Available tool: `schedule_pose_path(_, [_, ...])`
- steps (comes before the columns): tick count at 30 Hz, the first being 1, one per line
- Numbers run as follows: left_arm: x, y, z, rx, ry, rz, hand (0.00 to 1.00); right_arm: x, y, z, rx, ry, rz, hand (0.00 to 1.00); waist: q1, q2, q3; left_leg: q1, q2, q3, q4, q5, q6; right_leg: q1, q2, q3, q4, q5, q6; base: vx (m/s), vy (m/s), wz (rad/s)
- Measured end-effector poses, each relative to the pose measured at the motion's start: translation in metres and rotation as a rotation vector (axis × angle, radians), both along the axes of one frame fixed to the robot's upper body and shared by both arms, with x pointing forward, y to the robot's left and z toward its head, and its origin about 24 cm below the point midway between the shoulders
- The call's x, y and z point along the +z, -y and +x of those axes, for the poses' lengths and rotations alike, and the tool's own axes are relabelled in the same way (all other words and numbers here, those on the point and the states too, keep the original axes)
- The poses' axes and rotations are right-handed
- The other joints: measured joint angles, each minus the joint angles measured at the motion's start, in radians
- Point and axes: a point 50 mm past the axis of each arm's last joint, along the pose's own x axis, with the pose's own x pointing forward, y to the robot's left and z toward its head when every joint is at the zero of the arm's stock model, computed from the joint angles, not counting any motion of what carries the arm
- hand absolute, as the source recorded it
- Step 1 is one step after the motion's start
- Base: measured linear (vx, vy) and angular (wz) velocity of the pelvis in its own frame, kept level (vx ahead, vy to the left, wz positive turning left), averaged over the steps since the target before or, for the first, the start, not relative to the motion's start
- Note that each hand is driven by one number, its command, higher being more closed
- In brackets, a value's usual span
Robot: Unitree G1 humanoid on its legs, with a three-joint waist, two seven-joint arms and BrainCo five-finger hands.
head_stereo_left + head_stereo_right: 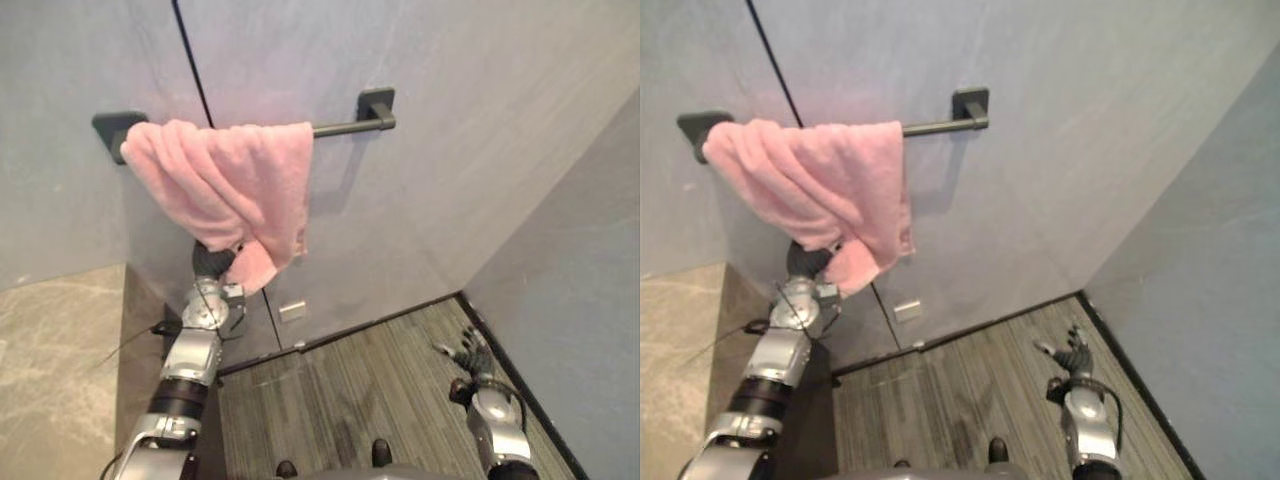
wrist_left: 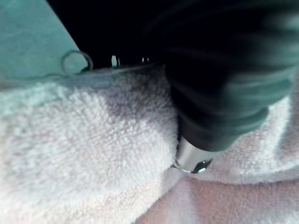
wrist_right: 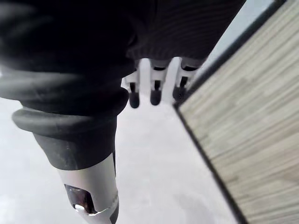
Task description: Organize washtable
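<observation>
Pink towel point(image 1: 225, 190) covers the left stretch of the towel bar point(image 1: 345, 127), upper frame; its right stretch is bare. Lower right, open floor point(image 1: 370, 380) surrounds the right hand point(image 1: 470, 352)

The right hand point(image 3: 93, 70) hangs in the air, holding nothing. Its dark ribbed cover bulks close to the camera. Past it, a row of silver fingers point(image 3: 156, 88) with dark tips hangs loose and uncurled, the thumb point(image 3: 91, 186) set apart. Beyond them a pale grey wall point(image 3: 154, 172) meets a striped wood-grain floor point(image 3: 252, 135) along a dark skirting strip point(image 3: 208, 156).
</observation>
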Motion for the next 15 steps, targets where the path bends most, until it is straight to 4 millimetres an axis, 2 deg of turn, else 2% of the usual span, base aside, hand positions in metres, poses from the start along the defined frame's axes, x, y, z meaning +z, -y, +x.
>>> schedule_pose_path(3, [0.007,0.010,0.001,-0.035,0.038,-0.047,1.00,0.020,-0.018,0.026,0.095,0.096,0.015,0.00,0.003,0.000,0.000,0.000,0.000,0.004,0.005,-0.002,0.000,-0.001,-0.001,0.007,0.000,0.003,0.005,-0.05,-0.030,-0.07])
schedule_pose_path(6, [0.011,0.022,0.001,-0.074,0.063,-0.088,1.00,0.042,-0.038,0.049,0.216,0.180,-0.001,0.00,0.021,0.002,0.001,-0.001,0.002,0.004,0.015,-0.008,-0.005,0.001,-0.001,0.008,0.000,0.005,0.008,-0.05,-0.035,-0.01])
schedule_pose_path(10, [0.018,0.029,0.002,-0.102,0.096,-0.108,1.00,0.079,-0.071,0.081,0.371,0.308,-0.036,0.00,0.028,0.007,0.005,-0.015,0.003,-0.010,0.036,-0.012,-0.004,0.004,-0.003,0.000,0.001,0.007,0.011,-0.04,-0.034,0.08])
schedule_pose_path(15, [0.028,0.041,0.007,-0.155,0.135,-0.112,1.00,0.102,-0.099,0.096,0.529,0.378,-0.078,0.00,0.047,0.014,0.009,-0.027,0.002,-0.027,0.047,-0.012,-0.003,0.003,-0.007,-0.017,0.007,0.007,0.011,-0.03,-0.024,0.10])
